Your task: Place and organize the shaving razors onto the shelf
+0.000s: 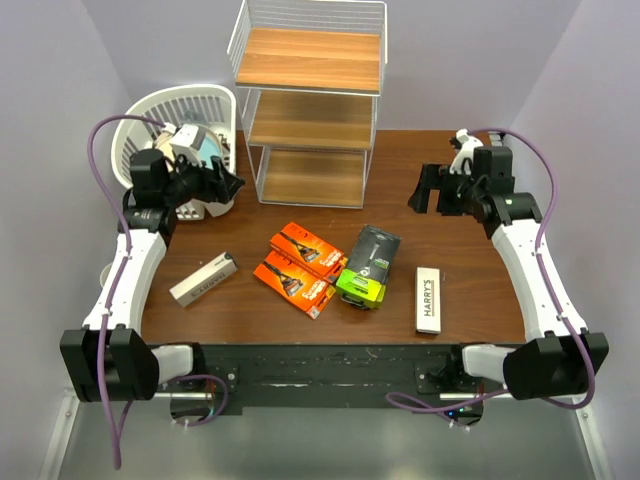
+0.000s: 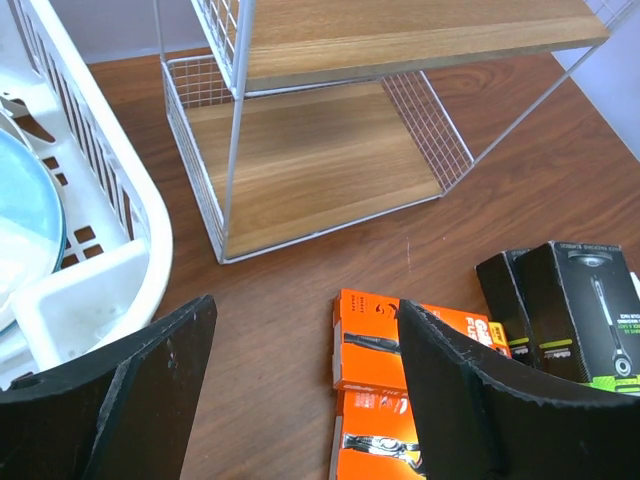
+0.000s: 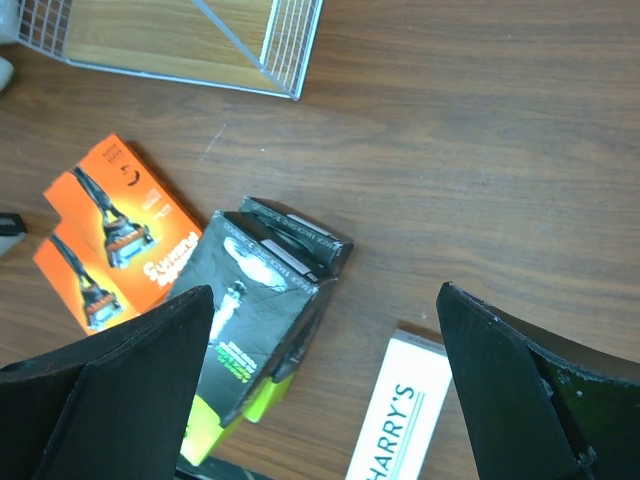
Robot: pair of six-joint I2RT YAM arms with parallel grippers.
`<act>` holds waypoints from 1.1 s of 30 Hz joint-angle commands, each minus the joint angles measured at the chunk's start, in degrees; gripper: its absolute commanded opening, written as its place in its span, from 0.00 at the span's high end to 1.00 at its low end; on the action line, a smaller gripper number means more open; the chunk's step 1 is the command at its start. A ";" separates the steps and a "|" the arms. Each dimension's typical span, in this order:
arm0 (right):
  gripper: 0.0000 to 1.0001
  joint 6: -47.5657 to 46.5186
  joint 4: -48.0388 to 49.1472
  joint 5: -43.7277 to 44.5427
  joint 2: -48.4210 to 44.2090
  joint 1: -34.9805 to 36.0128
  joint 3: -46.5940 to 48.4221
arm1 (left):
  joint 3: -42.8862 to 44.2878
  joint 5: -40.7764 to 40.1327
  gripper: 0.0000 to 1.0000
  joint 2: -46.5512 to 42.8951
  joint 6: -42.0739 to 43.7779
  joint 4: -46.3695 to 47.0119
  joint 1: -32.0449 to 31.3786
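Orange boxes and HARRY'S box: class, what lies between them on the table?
The two black-and-lime packs lie between the orange boxes and the HARRY'S box, as the top view shows.

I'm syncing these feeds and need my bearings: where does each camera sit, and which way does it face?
Top external: above, behind the arms, looking down on table and shelf; both arms, left hand, right hand show.
Left wrist: on left arm, facing forward-down at shelf, basket, orange boxes; own fingers show.
Right wrist: on right arm, facing down at black-and-green packs, HARRY'S box; own fingers show.
Shared: both wrist views catch the orange boxes.
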 commanded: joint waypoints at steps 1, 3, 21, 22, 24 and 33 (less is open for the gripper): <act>0.01 -8.86 1.68 -8.71 -4.74 0.17 -1.75 | -0.04 -1.60 0.23 -0.61 3.08 1.28 0.05; 0.01 -13.62 8.93 -11.37 -9.29 0.17 -4.73 | 0.48 -3.98 0.28 -0.34 5.97 1.02 -0.57; 0.09 -4.85 37.26 -14.74 -3.61 5.70 -6.77 | 2.76 -13.91 0.50 2.38 11.00 20.00 -7.43; 0.10 -3.19 38.76 -14.56 -3.00 5.88 -6.51 | 3.47 -14.27 0.50 2.91 11.00 20.35 -7.43; 0.10 -2.21 42.09 -14.21 -1.33 6.84 -6.07 | 6.10 -13.92 0.51 5.01 11.43 20.70 -7.43; 0.10 -2.03 46.86 -5.17 7.80 11.06 -0.80 | 13.14 -13.39 0.54 12.57 13.36 23.25 -10.49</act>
